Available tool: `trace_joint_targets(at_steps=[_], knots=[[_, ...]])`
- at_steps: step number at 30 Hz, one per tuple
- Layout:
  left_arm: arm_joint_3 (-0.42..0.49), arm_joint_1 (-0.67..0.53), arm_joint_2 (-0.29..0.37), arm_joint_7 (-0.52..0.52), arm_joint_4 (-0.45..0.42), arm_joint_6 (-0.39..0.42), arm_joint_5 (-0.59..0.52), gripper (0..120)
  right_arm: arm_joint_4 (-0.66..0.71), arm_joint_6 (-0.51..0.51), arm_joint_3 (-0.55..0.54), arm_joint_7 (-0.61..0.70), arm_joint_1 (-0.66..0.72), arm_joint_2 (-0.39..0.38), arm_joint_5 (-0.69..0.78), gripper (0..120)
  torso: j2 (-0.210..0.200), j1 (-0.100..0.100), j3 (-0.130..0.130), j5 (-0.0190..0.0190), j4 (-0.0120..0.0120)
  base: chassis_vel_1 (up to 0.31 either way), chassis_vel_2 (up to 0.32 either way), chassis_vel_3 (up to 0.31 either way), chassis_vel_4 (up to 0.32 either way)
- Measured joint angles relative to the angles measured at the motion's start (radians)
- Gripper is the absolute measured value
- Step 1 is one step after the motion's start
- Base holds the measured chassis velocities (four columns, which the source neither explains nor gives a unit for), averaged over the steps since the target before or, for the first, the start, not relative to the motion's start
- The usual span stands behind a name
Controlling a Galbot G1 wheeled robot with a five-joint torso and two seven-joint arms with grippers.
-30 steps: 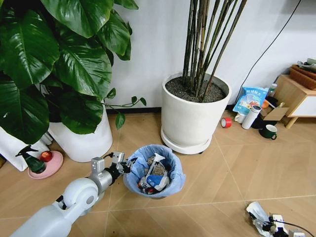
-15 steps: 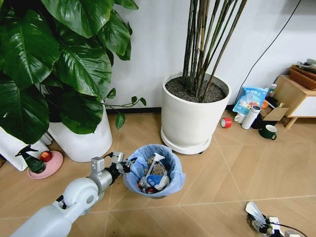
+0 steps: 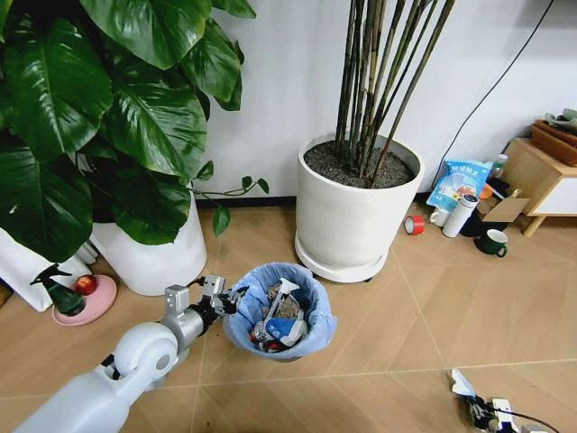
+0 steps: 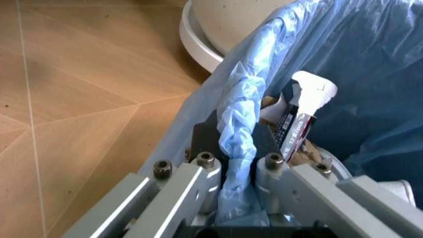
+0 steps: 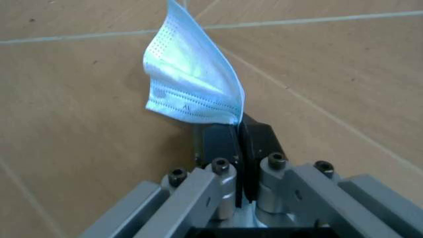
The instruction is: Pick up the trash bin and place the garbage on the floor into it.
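Note:
The trash bin [image 3: 312, 317], black with a crinkly light-blue bag folded over its rim, sits on the wooden floor in front of the white pots. My left gripper [image 3: 229, 299] is shut on the bin's left rim; one finger is inside the bag and one outside [image 4: 237, 148]. Garbage [image 3: 279, 321] lies in the bin, including a white-capped tube [image 4: 300, 124]. At the lower right of the head view my right gripper [image 3: 480, 412] is shut on a light-blue face mask [image 3: 461, 383]. The mask [image 5: 191, 84] hangs just above the floor from the closed pads [image 5: 238, 136].
Two big white plant pots [image 3: 356, 212] [image 3: 149, 254] stand behind the bin. A green spray bottle [image 3: 54, 289] rests on a pink saucer at the left. A red tape roll [image 3: 413, 224], a dark-green mug [image 3: 492, 241], a blue-white bag [image 3: 458, 182] and a wooden cabinet [image 3: 541, 176] are at the right.
The head camera has shifted a little. My right gripper with the mask sits slightly lower in the head view. The left gripper and the bin have not moved.

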Motion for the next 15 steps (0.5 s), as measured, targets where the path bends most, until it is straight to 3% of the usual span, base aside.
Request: trace_joint_targets(at_steps=[3, 6, 10, 12, 15], knots=[[0.0, 0.001, 0.004, 0.001, 0.0, -0.001, 0.0, 1, 0.088, -0.002, 0.01, -0.019, -0.026, -0.005, 0.01, 0, 0.0, 0.0, 0.0, 0.0019, 0.0001, 0.0, 0.0, 0.0, 0.0], [0.0, 0.002, 0.005, 0.001, 0.0, -0.001, 0.0, 1, 0.158, 0.02, 0.027, -0.043, -0.041, -0.01, 0.017, 0, 0.0, 0.0, 0.0, -0.0009, 0.0006, 0.0, 0.0, 0.0, 0.0], [0.005, 0.003, 0.009, 0.002, 0.0, -0.001, 0.0, 1, 0.241, 0.078, 0.055, -0.117, -0.051, -0.014, 0.017, 0, 0.0, 0.0, 0.0, 0.001, 0.0007, 0.0, 0.0, 0.0, 0.0], [0.012, 0.0, 0.011, 0.001, 0.001, -0.001, -0.001, 1, 0.292, 0.135, 0.067, -0.204, -0.048, -0.025, 0.045, 0, 0.0, 0.0, 0.0, -0.001, 0.0005, 0.0, 0.0, 0.0, 0.0], [0.022, -0.006, 0.014, 0.002, 0.006, -0.002, -0.002, 1, 0.355, 0.184, 0.069, -0.304, -0.041, -0.043, 0.1, 0, 0.0, 0.0, 0.0, 0.0003, 0.0005, 0.0, 0.0, 0.0, 0.0]])
